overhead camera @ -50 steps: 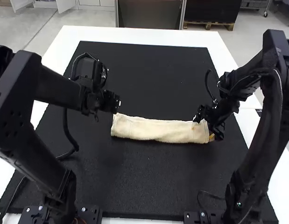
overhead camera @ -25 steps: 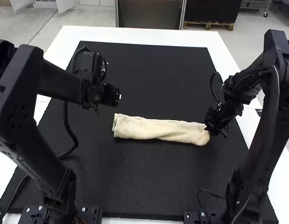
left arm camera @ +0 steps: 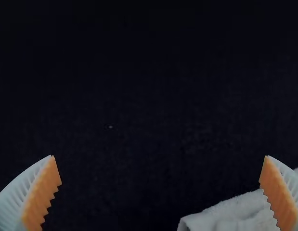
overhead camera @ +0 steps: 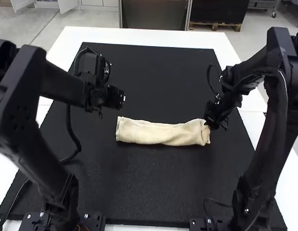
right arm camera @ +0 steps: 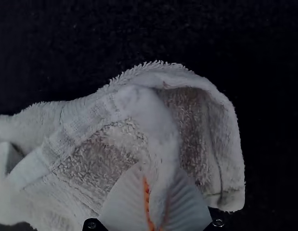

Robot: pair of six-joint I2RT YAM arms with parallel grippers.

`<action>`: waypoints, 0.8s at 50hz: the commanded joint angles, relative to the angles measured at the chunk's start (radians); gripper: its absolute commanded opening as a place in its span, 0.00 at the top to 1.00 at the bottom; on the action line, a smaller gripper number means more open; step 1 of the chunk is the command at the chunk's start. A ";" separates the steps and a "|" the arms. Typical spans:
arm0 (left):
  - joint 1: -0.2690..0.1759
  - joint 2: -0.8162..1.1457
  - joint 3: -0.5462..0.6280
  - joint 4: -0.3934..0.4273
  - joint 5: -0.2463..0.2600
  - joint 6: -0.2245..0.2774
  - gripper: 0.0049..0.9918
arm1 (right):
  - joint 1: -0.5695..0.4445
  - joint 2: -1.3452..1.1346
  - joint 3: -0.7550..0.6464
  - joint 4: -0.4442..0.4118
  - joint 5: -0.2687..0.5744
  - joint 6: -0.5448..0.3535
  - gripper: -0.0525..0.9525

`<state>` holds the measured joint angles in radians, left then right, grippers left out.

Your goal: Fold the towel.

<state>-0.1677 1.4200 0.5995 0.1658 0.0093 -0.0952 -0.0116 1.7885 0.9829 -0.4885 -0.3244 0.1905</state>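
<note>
Saw the right gripper (overhead camera: pixel 208 126) shift inward since the earlier frame, dragging the right end of the towel (overhead camera: pixel 161 133) a bit toward its left end. Saw no clear shift at the left gripper (overhead camera: pixel 123 98).

Found the towel on the black mat (overhead camera: pixel 149 192), stretched crosswise as a narrow strip — left end flat, right end raised and bunched, with inner plies gaping at the right wrist view. Logged the right gripper as closed on a pinch of cloth at the towel's right end, with ribbed fingers (right arm camera: pixel 124 199) either side of a fold. Logged the left gripper as spread wide, holding nothing, just beyond the towel's left end.

Judged as partly done: lengthwise folding likely finished, going by the narrow shape. Could not count layers. Judged as left to do: carrying the right end over toward the towel's left end, laying it down, then lining up and flattening.

Noted long edges roughly parallel, a little wavy, with the right end skewed. Noted mat surface on the far and near sides of the towel — judged ample for a lift and crosswise turn. Judged the left gripper close enough to the towel's left end to crowd a full-length fold.
</note>
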 commanded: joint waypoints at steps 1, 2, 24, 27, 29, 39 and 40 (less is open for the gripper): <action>0.011 0.120 0.003 0.011 0.029 -0.040 0.02 | 0.019 0.002 0.010 -0.002 0.022 -0.006 0.96; 0.013 0.138 0.006 0.014 0.027 -0.040 0.02 | 0.019 0.002 0.011 -0.002 0.022 -0.005 0.96; 0.016 0.151 0.048 0.015 0.034 -0.041 0.02 | 0.096 -0.055 0.149 -0.053 -0.015 -0.003 0.96; 0.016 0.151 0.048 0.015 0.034 -0.043 0.02 | 0.107 -0.064 0.166 -0.055 -0.018 -0.003 0.96; 0.016 0.151 0.048 0.018 0.034 -0.043 0.02 | 0.117 -0.070 0.175 -0.055 -0.019 -0.003 0.96; 0.016 0.151 0.048 0.023 0.035 -0.043 0.02 | 0.162 -0.097 0.189 -0.055 -0.042 -0.008 0.96; 0.016 0.151 0.046 0.023 0.035 -0.043 0.02 | 0.168 -0.098 0.192 -0.055 -0.044 -0.008 0.96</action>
<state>-0.1616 1.5909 0.6243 0.1783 0.0303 -0.1287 0.1215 1.7287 1.1473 -0.5411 -0.3386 0.1905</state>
